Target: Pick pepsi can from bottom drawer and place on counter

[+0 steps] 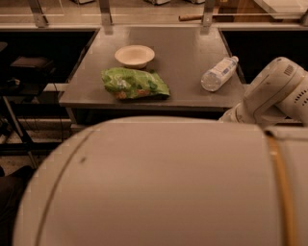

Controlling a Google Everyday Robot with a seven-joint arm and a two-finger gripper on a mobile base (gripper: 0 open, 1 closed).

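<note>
The counter is a flat grey metal top seen from above, in the upper middle of the camera view. The pepsi can and the bottom drawer are hidden from view. A big white arm segment fills the lower half of the view and covers the cabinet front. A second white arm link reaches down at the right, beside the counter's front right corner. My gripper is out of view, somewhere below or behind these arm segments.
On the counter lie a white bowl, a green snack bag and a clear plastic water bottle on its side near the right edge. A railing with metal posts runs behind. Dark gaps flank the counter.
</note>
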